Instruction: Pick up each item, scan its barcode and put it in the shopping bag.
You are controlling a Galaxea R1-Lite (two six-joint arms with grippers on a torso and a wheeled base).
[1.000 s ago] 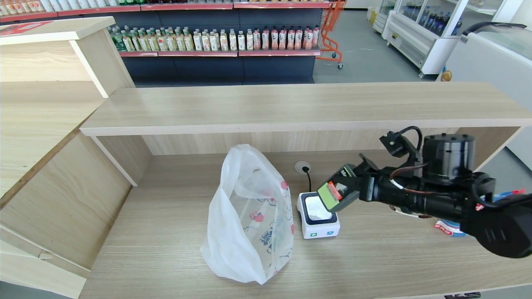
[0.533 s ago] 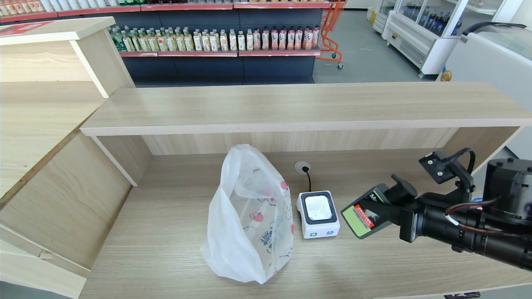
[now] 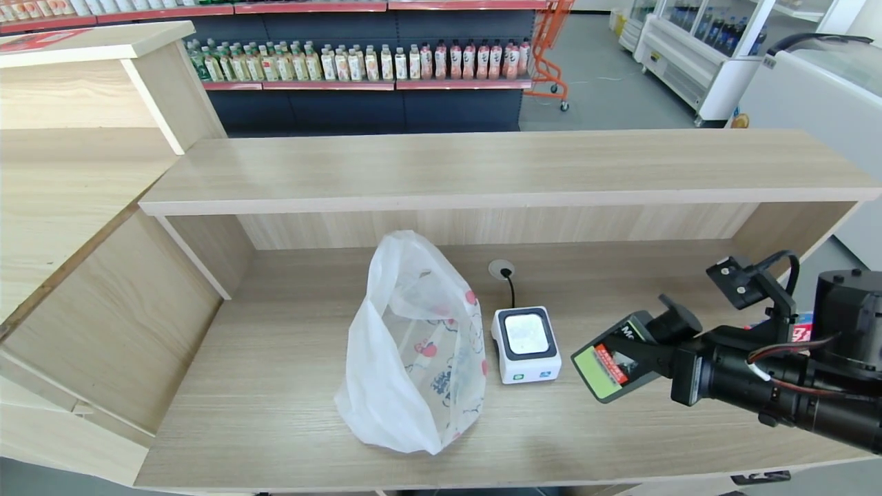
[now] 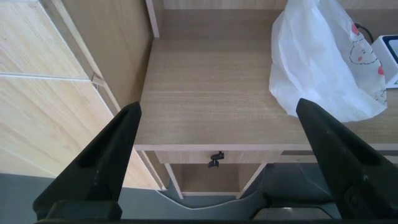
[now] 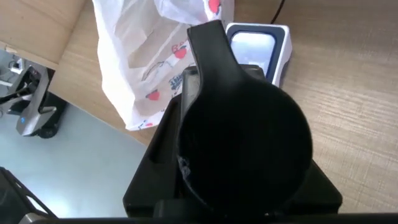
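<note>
- The right gripper (image 3: 651,344) is clenched on a dark box (image 3: 598,365), held above the tabletop (image 3: 275,386) just right of the scanner (image 3: 526,341).
- The box's long axis follows the arm, its green end pointing left at the scanner, with the bag (image 3: 413,344) beyond (those two nearly touch).
- A leftward carry over the scanner looks unobstructed.
- The left gripper (image 4: 217,112), spread wide and empty, hangs by the tabletop's near edge, left of the bag.
</note>
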